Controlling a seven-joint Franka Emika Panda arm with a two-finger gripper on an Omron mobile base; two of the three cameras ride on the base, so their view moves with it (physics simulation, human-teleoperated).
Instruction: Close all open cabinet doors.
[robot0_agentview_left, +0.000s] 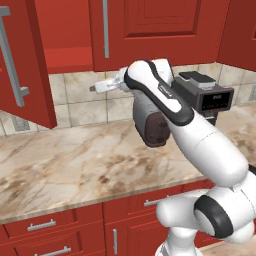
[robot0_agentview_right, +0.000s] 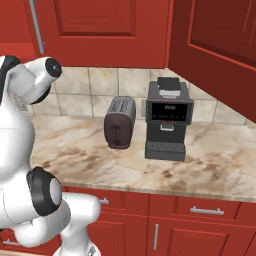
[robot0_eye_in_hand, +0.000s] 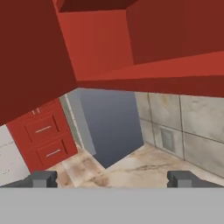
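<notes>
One tall red cabinet door (robot0_agentview_left: 22, 60) with a long grey bar handle stands swung open at the left, baring the red cabinet inside (robot0_agentview_left: 67, 35). Beside it a cabinet door (robot0_agentview_left: 150, 30) is shut. Another red door (robot0_agentview_right: 220, 45) hangs open at the upper right. My gripper (robot0_agentview_left: 95, 88) reaches left under the open cabinet, just right of the left door's lower edge. In the hand view my gripper (robot0_eye_in_hand: 111, 179) is open with nothing between the fingertips (robot0_eye_in_hand: 41, 178); the open door (robot0_eye_in_hand: 30, 57) fills the left, and the cabinet's underside (robot0_eye_in_hand: 166, 83) runs above.
A dark toaster (robot0_agentview_right: 120, 122) and a black coffee machine (robot0_agentview_right: 169, 120) stand on the marble counter (robot0_agentview_left: 65, 170) against the tiled wall. Red drawers (robot0_agentview_left: 42, 225) run below the counter. A grey panel (robot0_eye_in_hand: 109, 127) and a wall outlet (robot0_eye_in_hand: 167, 139) lie ahead of the hand.
</notes>
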